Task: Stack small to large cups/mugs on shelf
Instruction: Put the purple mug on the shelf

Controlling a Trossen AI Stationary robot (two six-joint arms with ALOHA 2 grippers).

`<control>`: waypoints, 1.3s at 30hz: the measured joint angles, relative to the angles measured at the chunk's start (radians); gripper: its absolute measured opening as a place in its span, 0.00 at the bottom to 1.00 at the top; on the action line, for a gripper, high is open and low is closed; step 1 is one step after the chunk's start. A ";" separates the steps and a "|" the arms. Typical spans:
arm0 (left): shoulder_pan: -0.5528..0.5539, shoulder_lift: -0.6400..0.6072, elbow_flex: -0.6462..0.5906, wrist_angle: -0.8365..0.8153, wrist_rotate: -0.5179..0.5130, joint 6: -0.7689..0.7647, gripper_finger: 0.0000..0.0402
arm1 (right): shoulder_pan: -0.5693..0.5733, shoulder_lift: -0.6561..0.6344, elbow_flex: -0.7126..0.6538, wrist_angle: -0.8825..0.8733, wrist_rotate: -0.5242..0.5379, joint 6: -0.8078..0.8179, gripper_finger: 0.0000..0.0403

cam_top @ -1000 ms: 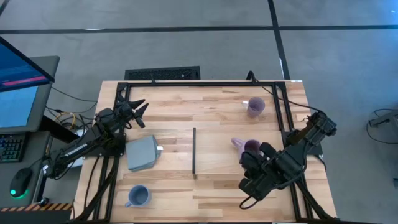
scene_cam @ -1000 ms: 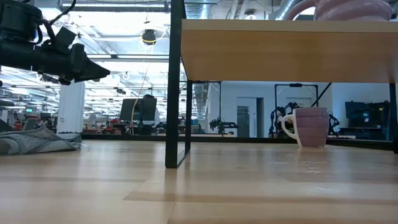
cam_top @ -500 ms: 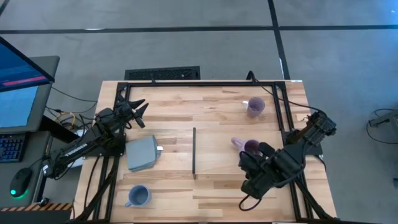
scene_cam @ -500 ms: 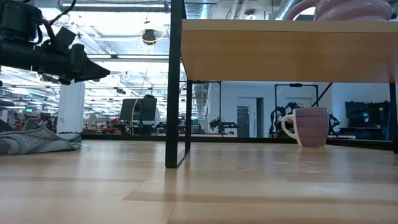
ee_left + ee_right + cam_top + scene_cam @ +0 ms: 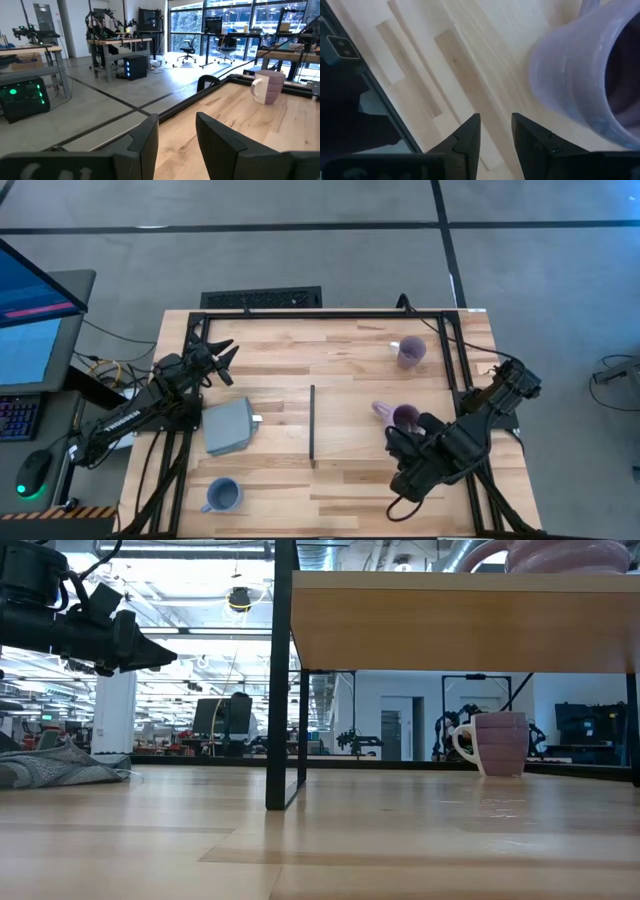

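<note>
While the right gripper hovers with fingers narrowly parted and empty, the lavender mug on the shelf sits just beyond them; leave it standing and draw away.

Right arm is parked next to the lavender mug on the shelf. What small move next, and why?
Probably ease the right gripper away from the lavender mug, leaving it on the shelf. In the right wrist view the mug lies off to one side of the empty gap between the fingers, so the gripper can draw away without it. The left gripper waits over the table's far left.
</note>
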 joint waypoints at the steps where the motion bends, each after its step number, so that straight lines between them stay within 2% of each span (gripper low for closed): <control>1: 0.000 0.000 0.000 0.000 0.000 0.000 0.30 | 0.008 -0.013 0.000 0.000 0.000 0.007 0.33; 5: 0.000 0.000 0.000 0.000 -0.001 0.000 0.30 | 0.036 -0.088 0.001 -0.001 0.013 0.052 0.33; 11: 0.000 0.000 0.000 0.000 -0.001 0.002 0.30 | 0.081 -0.217 0.002 -0.001 0.147 0.063 0.33; 16: 0.000 0.000 0.000 0.000 -0.001 0.003 0.30 | 0.083 -0.310 0.001 -0.001 0.291 -0.084 0.33; 26: 0.000 0.000 0.000 0.000 -0.002 0.003 0.30 | 0.066 -0.531 0.001 -0.001 0.390 -0.337 0.33; 31: 0.000 0.000 0.000 0.000 -0.002 0.011 0.30 | 0.049 -0.590 0.001 -0.002 0.333 -0.427 0.33; 34: 0.000 0.000 0.000 0.000 -0.002 0.011 0.30 | 0.048 -0.594 0.001 -0.002 0.226 -0.492 0.33; 39: 0.000 0.000 0.000 0.000 -0.003 0.011 0.30 | 0.029 -0.578 0.001 -0.001 0.125 -0.502 0.33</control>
